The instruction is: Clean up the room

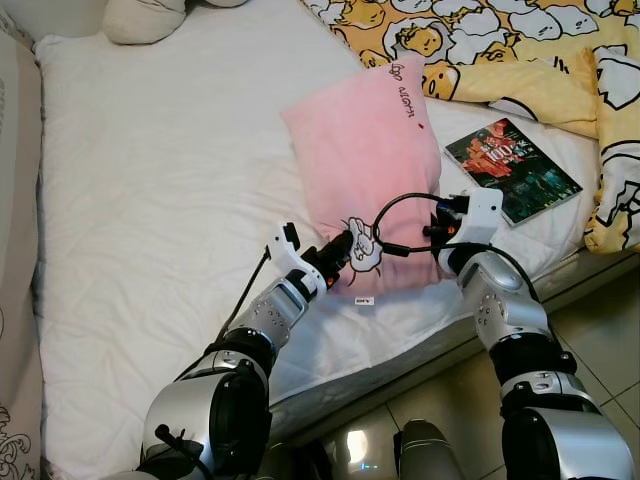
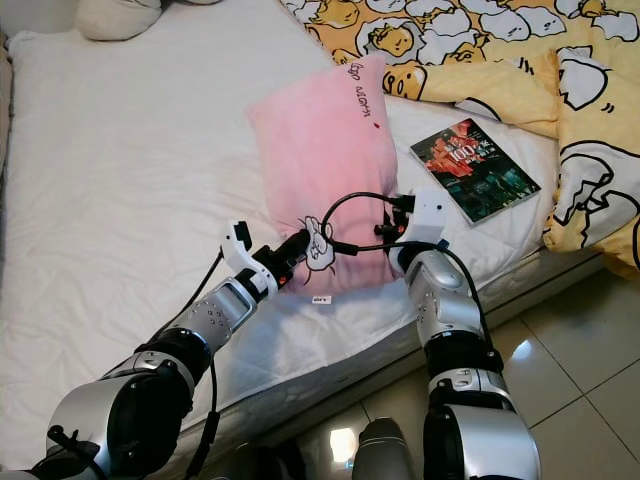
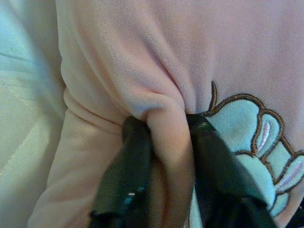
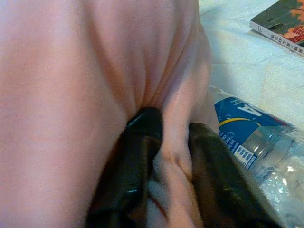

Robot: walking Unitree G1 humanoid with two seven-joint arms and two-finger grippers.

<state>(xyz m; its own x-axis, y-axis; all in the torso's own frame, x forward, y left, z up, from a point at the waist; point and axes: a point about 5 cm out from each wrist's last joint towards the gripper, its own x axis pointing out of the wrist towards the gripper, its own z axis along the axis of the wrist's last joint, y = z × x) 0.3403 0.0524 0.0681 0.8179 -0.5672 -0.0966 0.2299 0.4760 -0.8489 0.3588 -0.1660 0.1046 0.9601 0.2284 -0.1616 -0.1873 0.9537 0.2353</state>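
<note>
A white bed (image 1: 150, 200) filled most of the scene, with a cream cushion (image 1: 140, 18) at its far left corner. Near the bed's front edge lay a pink pillow (image 1: 365, 150), its near end stitched with a small cartoon patch (image 1: 363, 245). The left claw (image 1: 340, 252) was clenched on the pillow's near left corner, a fold of pink fabric pinched between its black fingers (image 3: 128, 166). The right claw (image 4: 164, 142) gripped the pillow's near right edge the same way, cloth bunched between its fingers (image 4: 137, 156). Just beside that grip, a plastic bottle (image 4: 256, 142) with a blue label lay on the sheet. Further right, a book (image 1: 512, 168) rested flat on the bed, near a yellow patterned blanket (image 1: 520, 50) heaped along the far right side.
</note>
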